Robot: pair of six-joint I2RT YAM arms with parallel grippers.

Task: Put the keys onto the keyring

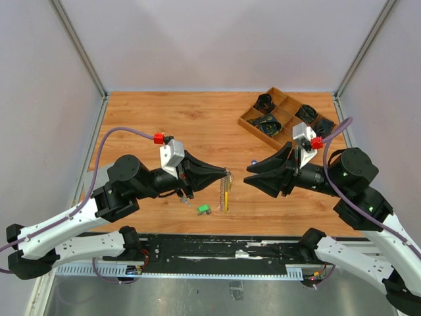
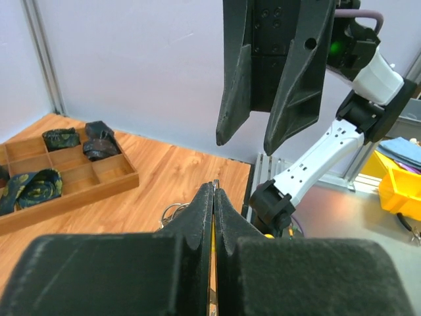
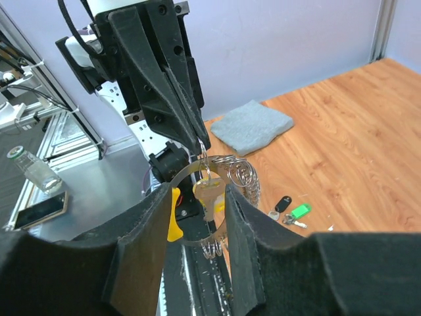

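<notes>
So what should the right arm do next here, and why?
Probably close the right gripper on the keyring. Its jaws stand open either side of a key that appears to hang on the ring, which the left gripper pinches; a green-tagged key lies on the table.

From above, the keyring (image 1: 227,186) shows its coils. The left hand (image 2: 214,189) hides most of it in its wrist view. The keys (image 1: 204,210) by the near edge of the counter (image 1: 164,118) blur.
</notes>
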